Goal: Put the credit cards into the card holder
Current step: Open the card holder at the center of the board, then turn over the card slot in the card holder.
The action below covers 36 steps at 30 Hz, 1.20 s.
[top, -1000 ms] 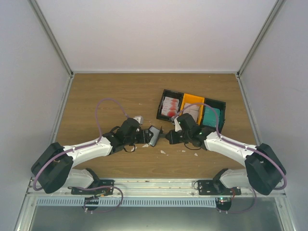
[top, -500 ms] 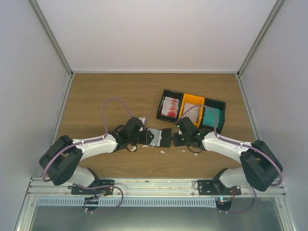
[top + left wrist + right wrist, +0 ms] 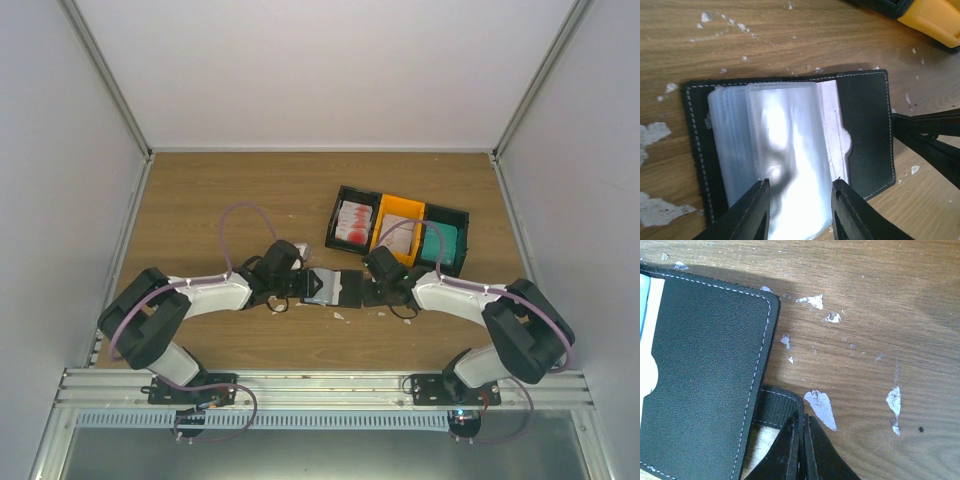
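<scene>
**Ana:** Both arms have moved down, and the card holder, tipped up 1 second ago, now lies flat and open on the table between them.

**Ben:** How do the left fingers stand?

**Ana:** The left gripper has narrowed, but its 2 fingers are still spread, 1 at each side of the near edge of the clear sleeves. I cannot tell whether they touch the plastic.

**Ben:** And the right?

**Ana:** The right gripper has its fingers pressed together on a thin black stitched flap at the holder's right edge.

**Ben:** What about the edges?

**Ana:** The stitched black cover shows past the sleeves on the far, left and right sides. Its rounded corner sits beyond the right fingertips, a little to their left.

**Ben:** Is there room to move?

**Ana:** Bare wood dotted with white flecks lies open to the right of the right fingers and beyond them. Past the holder's far edge, beyond the left fingers, the wood is open too. Only a yellow corner of the 3 bins comes near the holder's far right corner, and it does not touch.

**Ben:** Where are the cards?

**Ana:** The credit cards lie in those bins, beyond the right fingers: red-and-white cards, a whitish card and a teal card.
</scene>
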Available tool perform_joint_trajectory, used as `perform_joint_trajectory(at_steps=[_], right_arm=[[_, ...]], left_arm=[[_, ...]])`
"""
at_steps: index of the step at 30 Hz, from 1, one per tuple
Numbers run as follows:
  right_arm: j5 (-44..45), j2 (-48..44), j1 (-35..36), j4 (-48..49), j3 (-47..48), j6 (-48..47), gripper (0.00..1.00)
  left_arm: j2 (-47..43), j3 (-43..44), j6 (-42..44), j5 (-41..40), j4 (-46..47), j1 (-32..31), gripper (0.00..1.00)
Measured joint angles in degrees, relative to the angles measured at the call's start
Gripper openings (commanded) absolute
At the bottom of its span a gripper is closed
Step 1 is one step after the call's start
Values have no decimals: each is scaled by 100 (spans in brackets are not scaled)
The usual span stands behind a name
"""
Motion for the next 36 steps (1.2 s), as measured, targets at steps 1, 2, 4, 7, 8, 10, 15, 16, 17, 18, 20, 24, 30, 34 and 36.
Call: perform_joint_trajectory(at_steps=[1, 2, 4, 7, 8, 10, 15, 16, 17, 18, 20, 24, 30, 34, 36], right_arm=[[0, 0, 0, 7, 0, 0, 0], [0, 0, 0, 7, 0, 0, 0], [-2, 0, 0, 13, 0, 0, 0], [-2, 2, 0, 22, 0, 0, 0], [-2, 0, 0, 22, 0, 0, 1], [-2, 2, 0, 22, 0, 0, 0], [-2, 13, -4, 26, 0, 0, 1], [-2, 15, -4, 28, 0, 0, 1], [-4, 15, -4, 33, 0, 0, 1], [-4, 17, -4, 37, 0, 0, 1], [-11, 22, -4, 61, 0, 0, 1], [-37, 28, -11, 76, 0, 0, 1], [-225, 63, -24, 210, -2, -2, 1], [-382, 66, -33, 286, -20, -2, 0], [-437, 66, -33, 326, -39, -2, 1]], left_arm=[[31, 2, 0, 63, 37, 4, 33], [63, 0, 2, 131, 72, 15, 33], [133, 2, -9, 221, 131, 24, 34], [234, 2, -48, 267, 151, 39, 40], [267, 2, -55, 275, 151, 46, 42], [286, 2, -92, 295, 175, 57, 46], [286, 22, -116, 308, 229, 59, 50], [286, 22, -114, 306, 236, 61, 50], [286, 22, -114, 308, 238, 61, 50], [286, 22, -114, 308, 240, 61, 50], [289, 22, -114, 321, 249, 63, 50], [354, 57, -116, 385, 280, 63, 50], [586, 199, -105, 713, 420, 63, 50], [730, 273, -90, 1056, 533, 63, 50], [798, 319, -87, 1248, 597, 61, 50]])
